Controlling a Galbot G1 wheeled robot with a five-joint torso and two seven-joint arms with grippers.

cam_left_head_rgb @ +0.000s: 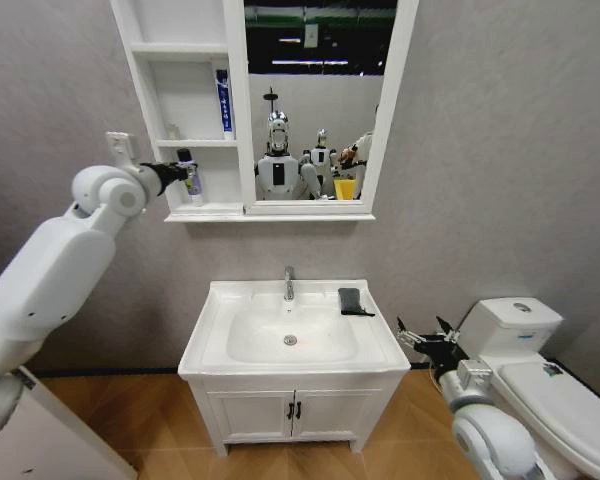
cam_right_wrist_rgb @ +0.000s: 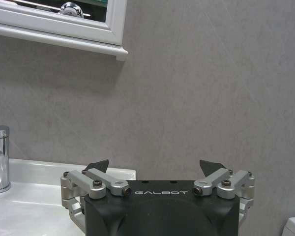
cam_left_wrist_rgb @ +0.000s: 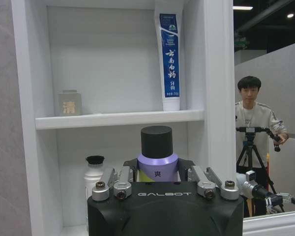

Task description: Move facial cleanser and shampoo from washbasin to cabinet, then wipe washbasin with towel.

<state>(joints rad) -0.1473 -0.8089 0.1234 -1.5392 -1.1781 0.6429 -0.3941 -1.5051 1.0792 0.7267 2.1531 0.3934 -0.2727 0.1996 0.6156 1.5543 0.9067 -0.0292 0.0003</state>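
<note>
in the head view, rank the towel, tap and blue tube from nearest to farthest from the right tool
1. Towel, on the washbasin rim's right back corner, closest to the right tool.
2. Tap, at the middle back.
3. Blue tube, up on the cabinet shelf.

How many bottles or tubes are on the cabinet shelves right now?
3. A blue-and-white tube stands on the middle shelf. On the shelf below, a purple bottle with a black cap sits in the left gripper, and a white bottle stands beside it, partly hidden.
</note>
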